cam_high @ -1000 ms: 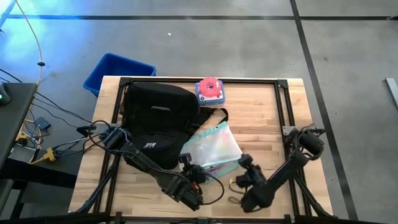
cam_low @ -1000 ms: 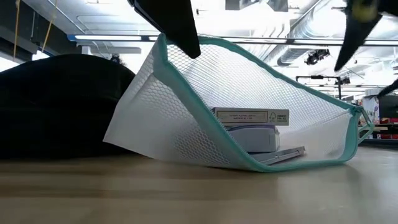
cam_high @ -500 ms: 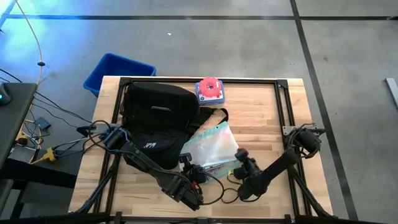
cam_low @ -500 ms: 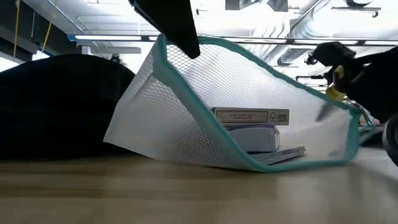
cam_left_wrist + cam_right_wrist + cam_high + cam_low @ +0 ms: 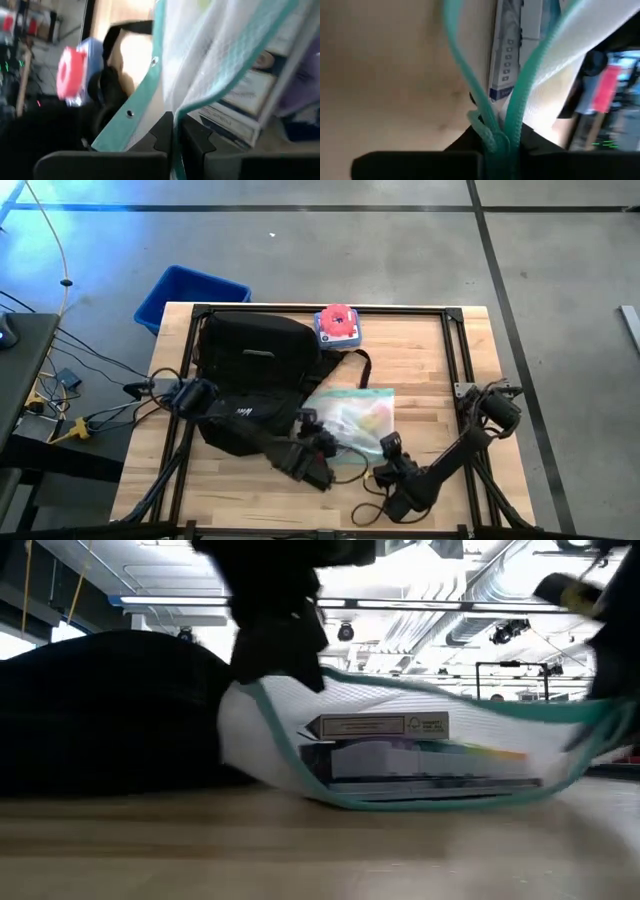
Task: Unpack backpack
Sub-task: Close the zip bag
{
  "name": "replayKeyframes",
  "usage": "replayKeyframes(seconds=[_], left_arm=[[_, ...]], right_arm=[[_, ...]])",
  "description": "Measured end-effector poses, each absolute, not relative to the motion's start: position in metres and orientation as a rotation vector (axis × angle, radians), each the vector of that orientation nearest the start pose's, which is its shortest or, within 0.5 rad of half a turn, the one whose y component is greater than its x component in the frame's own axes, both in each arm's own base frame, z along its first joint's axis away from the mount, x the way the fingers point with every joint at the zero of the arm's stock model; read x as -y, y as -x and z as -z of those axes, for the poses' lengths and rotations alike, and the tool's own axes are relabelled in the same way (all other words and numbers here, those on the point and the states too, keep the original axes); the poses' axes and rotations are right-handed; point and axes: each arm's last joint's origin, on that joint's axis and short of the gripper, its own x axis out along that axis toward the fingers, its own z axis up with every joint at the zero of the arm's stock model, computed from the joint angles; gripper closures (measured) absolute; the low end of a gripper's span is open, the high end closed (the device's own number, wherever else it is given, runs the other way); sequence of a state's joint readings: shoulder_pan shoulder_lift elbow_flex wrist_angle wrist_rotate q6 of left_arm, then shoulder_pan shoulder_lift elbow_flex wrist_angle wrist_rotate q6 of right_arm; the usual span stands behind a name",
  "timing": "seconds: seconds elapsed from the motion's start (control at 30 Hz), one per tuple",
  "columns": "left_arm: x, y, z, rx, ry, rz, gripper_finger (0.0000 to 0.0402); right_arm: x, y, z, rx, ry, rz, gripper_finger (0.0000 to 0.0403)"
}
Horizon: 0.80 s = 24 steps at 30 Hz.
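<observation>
We hold the mesh pouch (image 5: 355,420) just beside the backpack (image 5: 250,375): left gripper (image 5: 312,442) pinching one edge, right gripper (image 5: 388,452) the opposite (both clamped tight).

Grey concrete floor (image 5: 400,250) — ceiling strip lights (image 5: 180,601)

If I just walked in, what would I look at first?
Probably the white mesh pouch with teal trim lying in the middle of the wooden table, with boxes showing through it. The left pincer and the right pincer are each shut on its edge. Beside it sits the big black backpack, with a red and blue toy behind.
</observation>
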State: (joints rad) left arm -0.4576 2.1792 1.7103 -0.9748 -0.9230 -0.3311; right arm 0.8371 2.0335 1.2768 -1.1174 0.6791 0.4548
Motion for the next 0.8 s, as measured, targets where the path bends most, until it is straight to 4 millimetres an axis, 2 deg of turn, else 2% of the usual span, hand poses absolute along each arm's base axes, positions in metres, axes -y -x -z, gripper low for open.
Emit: replayKeyframes(seconds=[0.2,0.3,0.37,0.47,0.6,0.7,0.8], left_arm=[[0.13,-0.423,-0.179,-1.099,-0.727,-0.34,0.0339],[0.118,-0.422,-0.184,-1.161,-0.76,-0.278,0.0308],[0.118,-0.414,-0.192,-1.197,-0.775,-0.274,0.0291],[0.134,-0.396,-0.208,-1.221,-0.761,-0.29,0.0278],[0.17,-0.37,-0.228,-1.184,-0.701,-0.308,0.0275],[0.204,-0.356,-0.23,-1.096,-0.617,-0.292,0.0275],[0.238,-0.35,-0.226,-0.991,-0.469,-0.234,0.0275]], right_arm=[[-0.258,-0.239,-0.157,-1.296,0.627,0.213,0.0396],[-0.265,-0.247,-0.168,-1.277,0.482,0.233,0.0395],[-0.267,-0.252,-0.174,-1.242,0.419,0.261,0.0396],[-0.268,-0.257,-0.18,-1.172,0.371,0.315,0.0396],[-0.267,-0.263,-0.183,-1.126,0.331,0.348,0.0396],[-0.266,-0.268,-0.184,-1.1,0.283,0.373,0.0396],[-0.265,-0.273,-0.183,-1.092,0.235,0.373,0.0396]])
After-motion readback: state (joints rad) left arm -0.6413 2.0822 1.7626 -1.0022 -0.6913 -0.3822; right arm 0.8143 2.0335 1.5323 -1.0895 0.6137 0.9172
